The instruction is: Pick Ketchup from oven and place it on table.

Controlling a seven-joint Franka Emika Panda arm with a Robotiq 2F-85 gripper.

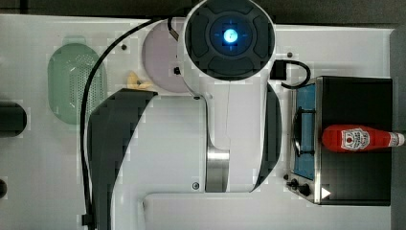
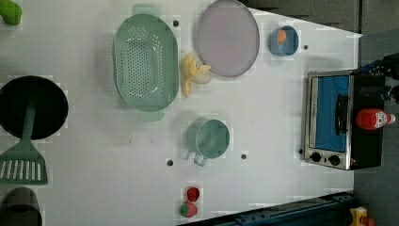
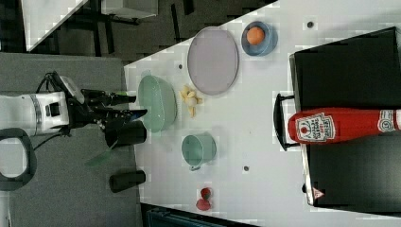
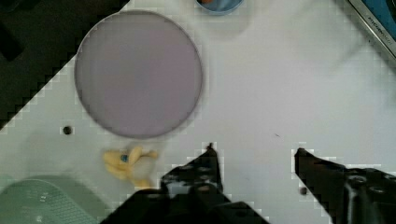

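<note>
Wrist view: the black two-fingered tool [image 4: 254,156] is seen with its fingers spread well apart and nothing between them, above the bare white counter with small dark holes [image 4: 289,84], near a round flat lilac plate [image 4: 138,73] and a small yellow banana-shaped toy [image 4: 128,161]. In the top view, the tool [image 3: 127,106] is carried high over the counter's middle, between a pale green perforated colander [image 3: 158,103] and the oven.

The small red squeeze bottle of ketchup with a white label and white cap [image 1: 360,138] is found lying on its side on the black top of the boxy toaster oven with a steel-framed blue glass door [image 1: 356,182], not inside it; in the top view its cap points to the top view's right, and its red body lies just behind the door's dark handle. In the left view the ketchup [image 2: 373,118] is seen well apart from a pale green mug [image 2: 210,138] and two red strawberries [image 2: 190,201].

The task is judged to be at its very start: no approach has been made and the bottle is untouched. For the next move, the tool would need to be carried across to the oven, brought down over the bottle's red body, and turned so that the fingers straddle its narrow width. Care is called for, since a round bottle lying loose may roll when nudged.
</note>
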